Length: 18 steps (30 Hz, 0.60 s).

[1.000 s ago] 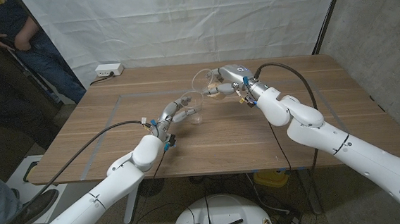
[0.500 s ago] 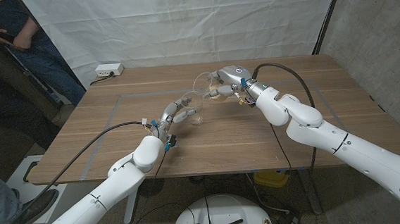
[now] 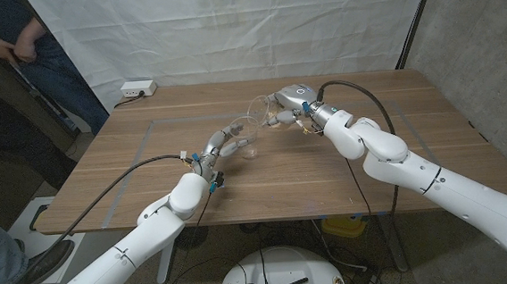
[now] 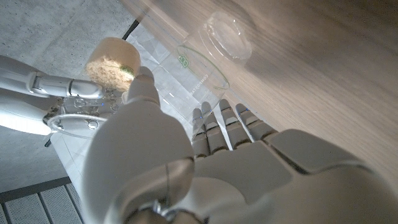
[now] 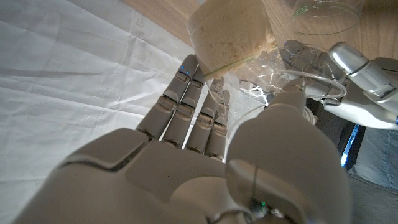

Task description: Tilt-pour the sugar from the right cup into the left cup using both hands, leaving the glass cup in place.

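Hanging behind wooden tabletop [image 3: 282,171]: white sheet backdrop [image 3: 228,27]. Standing at right: grey concrete wall [image 3: 484,45]. Sitting on far left corner: white power strip [image 3: 137,88]. People [image 3: 1,52] standing at left.

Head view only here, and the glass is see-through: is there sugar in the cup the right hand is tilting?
Observer: Yes. The right wrist view shows sugar packed at the closed end of the right cup, held in the right hand.
Operator: Is any in the left cup?
Observer: No. The left wrist view shows the left cup empty, between the left hand thumb and fingers.
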{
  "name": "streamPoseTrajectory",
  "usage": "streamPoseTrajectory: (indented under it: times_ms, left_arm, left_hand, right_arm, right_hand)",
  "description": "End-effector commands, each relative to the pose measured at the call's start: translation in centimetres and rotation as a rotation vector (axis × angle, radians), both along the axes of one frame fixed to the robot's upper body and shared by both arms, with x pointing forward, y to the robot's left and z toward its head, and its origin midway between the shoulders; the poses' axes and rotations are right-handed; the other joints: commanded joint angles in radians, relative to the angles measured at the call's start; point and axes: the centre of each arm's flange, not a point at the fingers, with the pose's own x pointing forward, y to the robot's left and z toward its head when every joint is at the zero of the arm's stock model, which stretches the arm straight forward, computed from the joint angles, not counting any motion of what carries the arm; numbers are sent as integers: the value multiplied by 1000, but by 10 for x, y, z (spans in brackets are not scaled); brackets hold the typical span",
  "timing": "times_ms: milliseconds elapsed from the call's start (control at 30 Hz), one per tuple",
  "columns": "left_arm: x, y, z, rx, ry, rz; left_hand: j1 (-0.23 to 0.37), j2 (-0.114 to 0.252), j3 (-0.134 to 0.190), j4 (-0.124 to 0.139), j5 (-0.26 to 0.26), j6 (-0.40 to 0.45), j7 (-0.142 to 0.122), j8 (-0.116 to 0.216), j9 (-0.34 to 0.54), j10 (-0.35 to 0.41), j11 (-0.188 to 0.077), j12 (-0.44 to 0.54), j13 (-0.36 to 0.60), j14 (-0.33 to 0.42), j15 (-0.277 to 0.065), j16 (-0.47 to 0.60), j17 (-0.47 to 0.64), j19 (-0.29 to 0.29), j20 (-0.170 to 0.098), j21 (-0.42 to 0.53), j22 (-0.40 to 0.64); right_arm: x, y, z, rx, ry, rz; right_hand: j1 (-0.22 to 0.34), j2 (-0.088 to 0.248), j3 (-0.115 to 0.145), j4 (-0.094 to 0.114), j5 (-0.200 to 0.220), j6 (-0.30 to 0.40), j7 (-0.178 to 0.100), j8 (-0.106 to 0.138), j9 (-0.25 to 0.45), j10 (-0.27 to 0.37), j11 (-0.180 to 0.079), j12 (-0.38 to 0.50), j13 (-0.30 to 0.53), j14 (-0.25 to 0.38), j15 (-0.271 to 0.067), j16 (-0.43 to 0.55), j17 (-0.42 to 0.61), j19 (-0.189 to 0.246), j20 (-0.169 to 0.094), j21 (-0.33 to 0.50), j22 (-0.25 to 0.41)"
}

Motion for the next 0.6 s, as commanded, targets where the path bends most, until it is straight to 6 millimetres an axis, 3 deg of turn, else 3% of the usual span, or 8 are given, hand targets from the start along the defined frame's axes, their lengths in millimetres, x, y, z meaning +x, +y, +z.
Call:
streamPoseTrajectory:
  times_ms: [33,600]
  left_arm:
    - [-2,0,-2,-2,2,-5]
    - [-4,-2,-4,-6,-2,-12]
  left_hand:
    - [6,2,2,3,-2,10,3,0,5,7,3,-5,4,4,-24,-2,2,-4,1,-3,5]
    - [6,3,1,4,-8,17,3,-1,5,12,-2,-5,4,4,-26,-2,2,-5,1,-3,5]
  right_arm:
    - [-5,5,-2,-103,-76,-57]
    - [-16,28,-5,-305,-181,-171]
  right_hand:
    - [5,8,-2,-5,2,12,-2,5,2,10,-2,5,4,6,-126,1,5,7,-114,8,0]
    - [7,8,-2,-6,2,16,-5,5,2,14,-4,4,4,8,-127,1,6,4,-115,7,0]
